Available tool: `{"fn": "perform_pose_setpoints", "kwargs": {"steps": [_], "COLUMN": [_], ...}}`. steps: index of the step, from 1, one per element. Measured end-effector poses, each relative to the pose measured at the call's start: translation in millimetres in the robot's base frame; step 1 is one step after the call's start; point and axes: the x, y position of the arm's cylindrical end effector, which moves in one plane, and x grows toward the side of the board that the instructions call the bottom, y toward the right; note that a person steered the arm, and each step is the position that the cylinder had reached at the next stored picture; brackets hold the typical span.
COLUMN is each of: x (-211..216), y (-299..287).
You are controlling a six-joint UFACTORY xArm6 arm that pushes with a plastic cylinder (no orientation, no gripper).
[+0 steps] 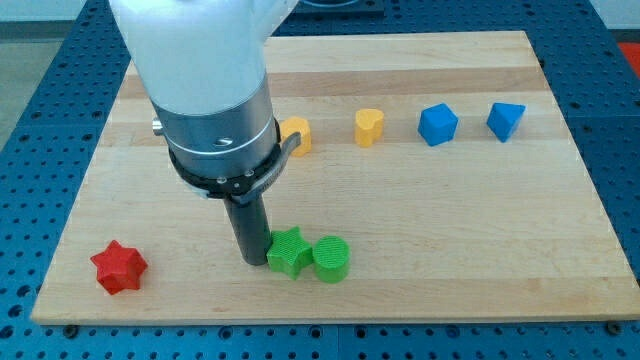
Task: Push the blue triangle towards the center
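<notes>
My tip (251, 260), a plain dark rod tool with nothing to grasp, touches the ridged green plastic star (288, 251); the blue plastic triangle (506, 120) sits far upper-right on the smooth wooden surface (450, 230).

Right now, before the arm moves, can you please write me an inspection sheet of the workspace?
Surface: wooden board, flat, on a blue perforated table.
Job's things: blue triangle near the view's top right, far from the centre, untouched.
Clutter: blue cube; yellow heart; orange block, partly hidden by the arm; green star touching green cylinder; red star.
Grippers: none; my tip sits against the green star's left side.
Cables: nothing seen.
Surroundings: the blue table, a red object at the right edge, a dark fixture at the top, pale grey areas in the top corners.
</notes>
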Motion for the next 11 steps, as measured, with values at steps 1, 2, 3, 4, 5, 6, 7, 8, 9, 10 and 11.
{"fn": "perform_pose_setpoints", "kwargs": {"steps": [1, 2, 3, 4, 5, 6, 7, 8, 9, 10, 11], "x": [0, 0, -7, -49, -69, -69, -70, -74, -74, -74, -74], "y": [1, 7, 4, -41, -65, -65, -65, -65, -65, -65, -46]}}
